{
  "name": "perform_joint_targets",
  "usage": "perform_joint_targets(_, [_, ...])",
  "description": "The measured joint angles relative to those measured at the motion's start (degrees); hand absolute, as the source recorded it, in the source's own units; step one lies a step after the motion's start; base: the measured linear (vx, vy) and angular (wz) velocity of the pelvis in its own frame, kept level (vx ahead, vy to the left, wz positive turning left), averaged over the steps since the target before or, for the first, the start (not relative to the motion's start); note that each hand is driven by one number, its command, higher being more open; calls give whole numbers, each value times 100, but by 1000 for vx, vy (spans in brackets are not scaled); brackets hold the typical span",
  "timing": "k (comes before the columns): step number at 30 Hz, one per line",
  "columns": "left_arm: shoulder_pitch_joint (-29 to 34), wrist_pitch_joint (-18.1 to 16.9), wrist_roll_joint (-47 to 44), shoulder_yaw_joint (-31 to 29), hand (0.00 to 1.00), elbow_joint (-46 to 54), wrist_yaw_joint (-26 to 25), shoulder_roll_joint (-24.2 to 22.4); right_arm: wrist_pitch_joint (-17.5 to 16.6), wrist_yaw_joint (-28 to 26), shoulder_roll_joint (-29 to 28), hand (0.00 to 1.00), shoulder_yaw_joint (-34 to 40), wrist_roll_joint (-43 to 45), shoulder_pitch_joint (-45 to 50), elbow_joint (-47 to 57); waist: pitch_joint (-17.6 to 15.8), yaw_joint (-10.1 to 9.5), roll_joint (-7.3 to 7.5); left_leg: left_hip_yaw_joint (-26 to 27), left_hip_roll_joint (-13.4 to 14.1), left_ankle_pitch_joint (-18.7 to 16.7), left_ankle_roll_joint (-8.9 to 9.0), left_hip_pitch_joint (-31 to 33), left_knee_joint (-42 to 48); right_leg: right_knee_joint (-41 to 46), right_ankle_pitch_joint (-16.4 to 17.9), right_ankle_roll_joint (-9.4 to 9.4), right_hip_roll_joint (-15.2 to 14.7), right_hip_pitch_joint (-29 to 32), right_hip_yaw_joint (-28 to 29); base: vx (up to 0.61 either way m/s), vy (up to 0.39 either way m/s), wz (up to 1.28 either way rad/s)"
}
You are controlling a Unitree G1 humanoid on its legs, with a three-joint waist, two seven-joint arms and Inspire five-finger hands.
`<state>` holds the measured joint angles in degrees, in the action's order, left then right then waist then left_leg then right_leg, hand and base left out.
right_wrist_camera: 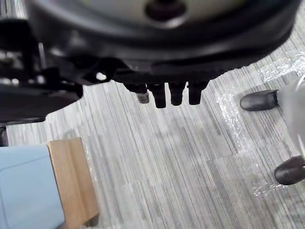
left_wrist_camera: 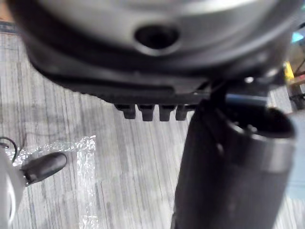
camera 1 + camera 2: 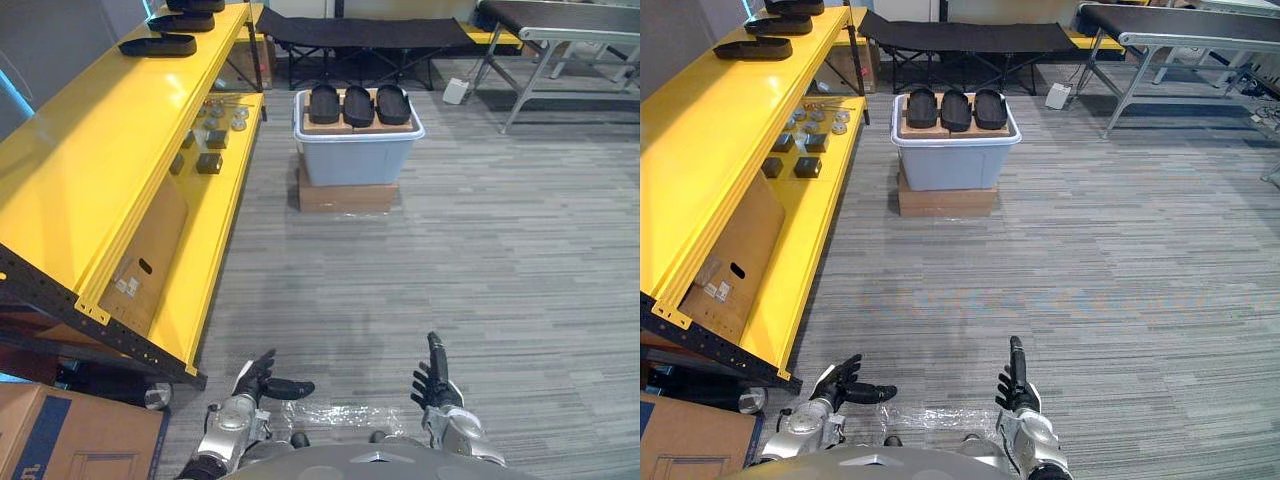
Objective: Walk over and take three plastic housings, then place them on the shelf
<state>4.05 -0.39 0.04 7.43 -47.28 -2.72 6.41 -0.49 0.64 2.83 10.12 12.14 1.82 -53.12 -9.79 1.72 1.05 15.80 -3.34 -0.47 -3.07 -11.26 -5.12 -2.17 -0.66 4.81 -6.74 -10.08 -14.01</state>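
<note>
Both hands hang low and nearest, holding nothing. On the left hand (image 3: 262, 385) the fingers are loosely spread and relaxed, with the thumb stretched sideways towards the other hand. The right hand (image 3: 433, 385) holds its thumb straight, pointing forward, with the shorter fingers spread to the side. Crumpled clear plastic film (image 3: 320, 415) lies on the grey carpet between the two palms.

Well beyond the fingertips, straight ahead, stands a pale blue-grey plastic tub (image 3: 355, 155) on a flat cardboard box (image 3: 345, 195). Brown board (image 3: 328, 124) sits level with the tub's rim, and three black plastic housings (image 3: 358, 104) lie on it side by side, nearly touching. Each is a long oval, its long axis running the same way the right thumb points, away from the robot. What is under the board cannot be told.

Out past the left hand's outer side runs the yellow shelf (image 3: 90, 150). Its top level carries further housings (image 3: 158, 45) in a row, far from the fingertips, with their long axes lying across the shelf. The lower level holds small dark blocks (image 3: 208, 162), round metal parts (image 3: 225, 115) and a leaning cardboard sheet (image 3: 150, 250). A black folding cot (image 3: 360, 35) stands behind the tub.
</note>
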Motion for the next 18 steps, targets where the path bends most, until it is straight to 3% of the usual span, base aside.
perform_joint_targets(18, [88, -89, -272, -154, 100, 1, -33, -208, -173, 45, -158, 0, 51, 73, 34, 8, 0, -10, 1, 18, 3, -14, 20, -22, 0, -96, -33, 6, 13, -70, 8, 0, 0, 0])
